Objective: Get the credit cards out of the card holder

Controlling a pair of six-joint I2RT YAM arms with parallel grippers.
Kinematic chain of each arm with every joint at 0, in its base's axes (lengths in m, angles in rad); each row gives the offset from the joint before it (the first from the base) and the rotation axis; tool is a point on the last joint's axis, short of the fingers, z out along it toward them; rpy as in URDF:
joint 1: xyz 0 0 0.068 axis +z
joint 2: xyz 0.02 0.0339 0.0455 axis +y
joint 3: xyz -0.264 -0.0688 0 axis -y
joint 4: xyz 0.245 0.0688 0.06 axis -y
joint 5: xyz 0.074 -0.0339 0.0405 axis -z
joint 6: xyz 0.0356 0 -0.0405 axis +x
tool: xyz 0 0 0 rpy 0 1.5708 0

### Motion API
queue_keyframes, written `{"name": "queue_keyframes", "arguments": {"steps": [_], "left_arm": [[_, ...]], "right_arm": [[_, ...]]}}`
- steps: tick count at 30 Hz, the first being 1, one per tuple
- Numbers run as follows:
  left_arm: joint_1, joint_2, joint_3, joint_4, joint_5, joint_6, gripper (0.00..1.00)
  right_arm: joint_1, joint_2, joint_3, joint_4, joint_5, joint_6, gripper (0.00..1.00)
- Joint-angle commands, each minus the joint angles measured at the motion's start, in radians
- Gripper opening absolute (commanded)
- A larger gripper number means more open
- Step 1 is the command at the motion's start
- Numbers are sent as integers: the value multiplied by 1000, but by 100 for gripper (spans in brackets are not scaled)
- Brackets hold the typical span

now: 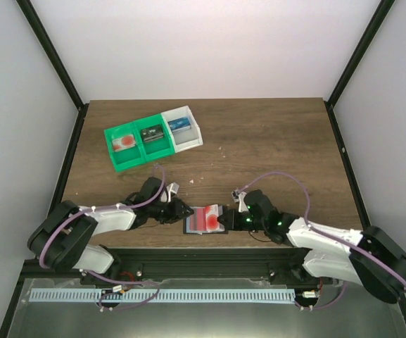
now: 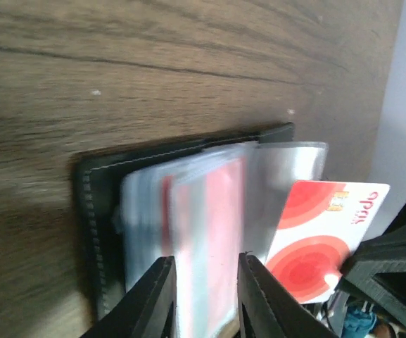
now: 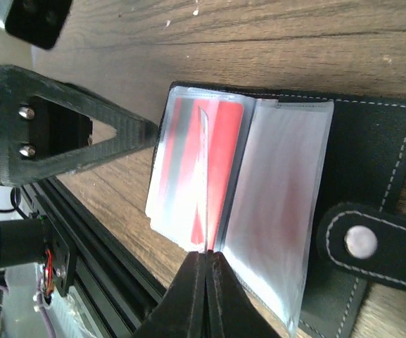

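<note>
The black card holder (image 1: 188, 229) lies open at the table's near edge, its clear sleeves fanned out; it also shows in the left wrist view (image 2: 93, 211) and the right wrist view (image 3: 371, 162). My right gripper (image 1: 225, 220) (image 3: 207, 257) is shut on the edge of a red-and-white credit card (image 2: 315, 232), which is held clear of the sleeves and appears edge-on in the right wrist view (image 3: 205, 162). Another red card (image 2: 220, 211) sits inside a sleeve. My left gripper (image 1: 183, 211) (image 2: 204, 282) is open at the holder's left side, its fingers straddling the sleeves.
A green-and-white three-compartment tray (image 1: 188, 144) stands at the back left. It holds a red-and-white card (image 1: 123, 144), a black item (image 1: 151, 133) and a blue item (image 1: 179, 127). The table's front rail (image 1: 203, 257) runs just in front of the holder.
</note>
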Motion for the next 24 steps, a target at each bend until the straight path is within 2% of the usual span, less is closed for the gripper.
{"name": "queue_keyframes", "arguments": {"steps": [1, 7, 9, 11, 16, 20, 24], "left_arm": [[-2, -92, 59, -75, 23, 16, 35], [-2, -237, 134, -214, 30, 112, 62], [-2, -276, 161, -288, 43, 171, 76], [-2, -310, 178, -321, 83, 207, 77], [-2, -400, 193, -289, 325, 204, 75], [-2, -479, 215, -352, 370, 248, 74], [-2, -511, 218, -352, 443, 244, 69]], "right_arm": [[-5, -99, 50, -175, 21, -100, 0], [-5, -192, 113, -280, -58, -185, 1], [-5, -215, 135, -296, -114, -214, 1], [-5, -238, 155, -305, -168, -238, 0], [-6, -273, 191, -262, -388, -291, 1], [-5, -263, 234, -250, -457, -299, 0], [-5, -240, 290, -250, -492, -287, 0]]}}
